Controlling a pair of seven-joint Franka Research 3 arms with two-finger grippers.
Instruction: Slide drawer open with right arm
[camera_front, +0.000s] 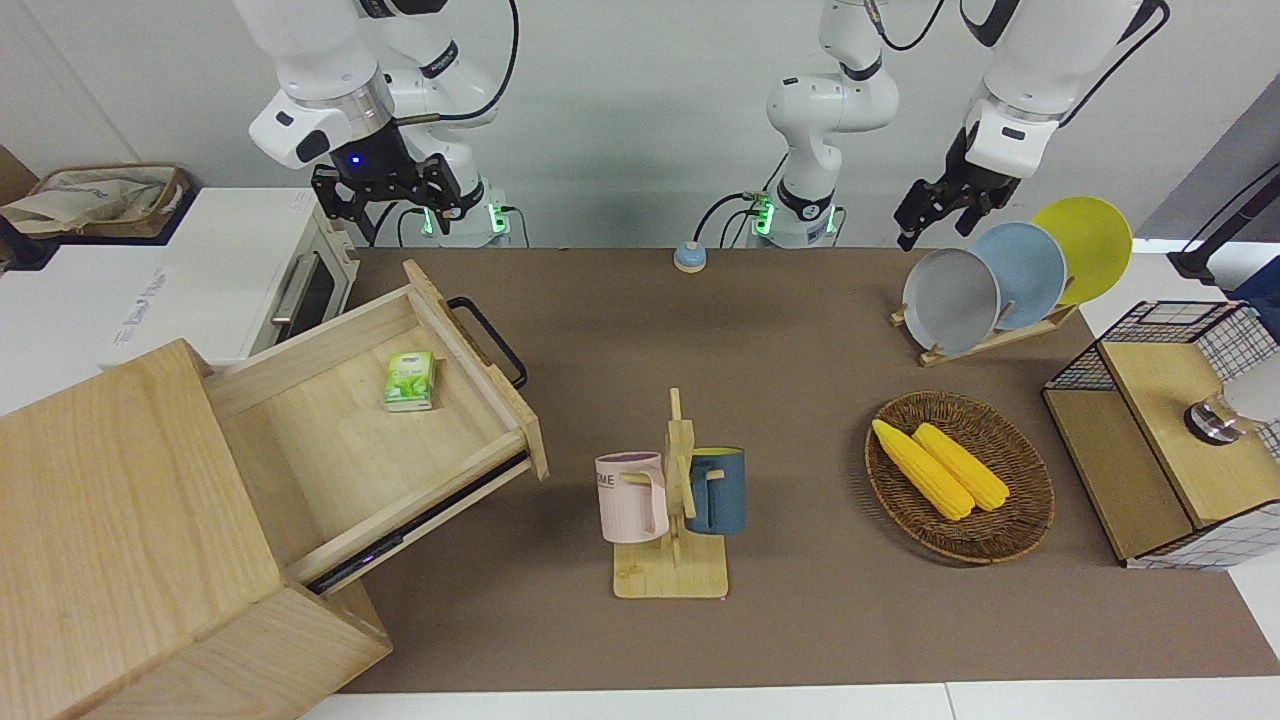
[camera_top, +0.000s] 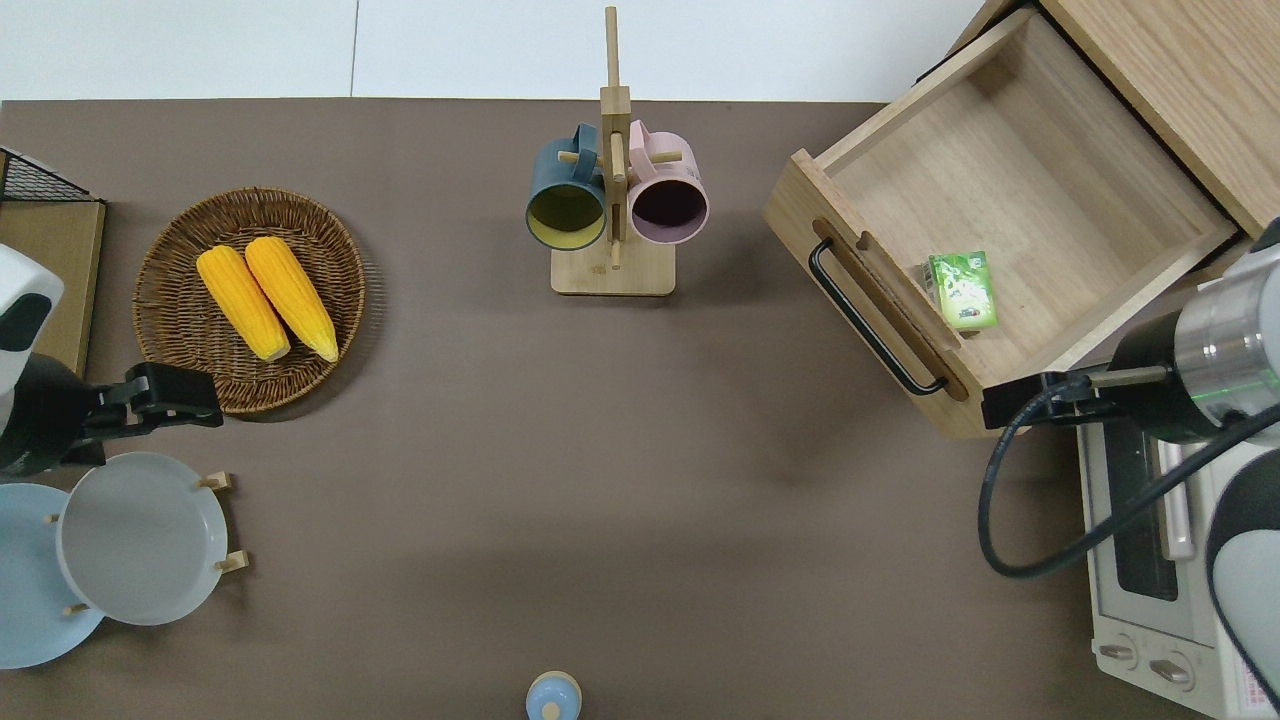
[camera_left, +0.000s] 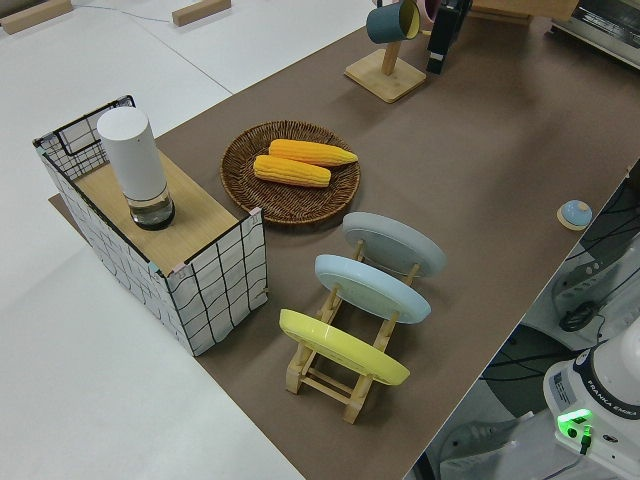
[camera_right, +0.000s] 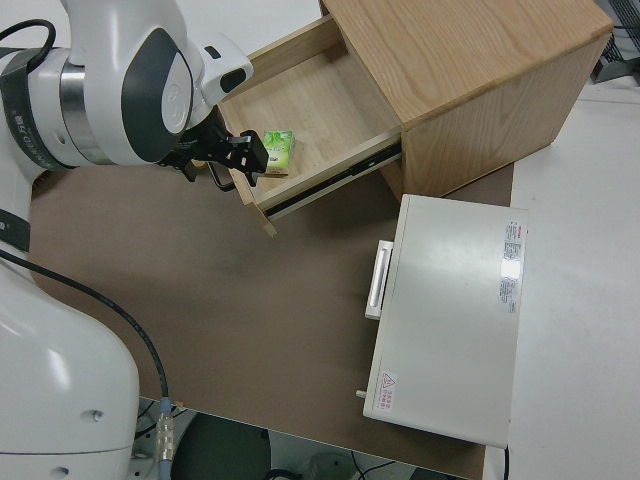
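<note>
Drawer (camera_front: 370, 430): pulled well out, handle (camera_front: 487, 342) free.
Right hand (camera_front: 385, 195): raised clear, fingers apart, holding nothing.
Left: little or nothing.

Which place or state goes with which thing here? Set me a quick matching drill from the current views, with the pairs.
Things:
1. drawer
2. green packet
3. corn cobs
4. pink mug

Places or states:
A. in the wicker basket
B. hanging on the wooden mug stand
C. pulled out of the wooden box
D. lying inside the drawer

Pairs: 1-C, 2-D, 3-A, 4-B
</note>
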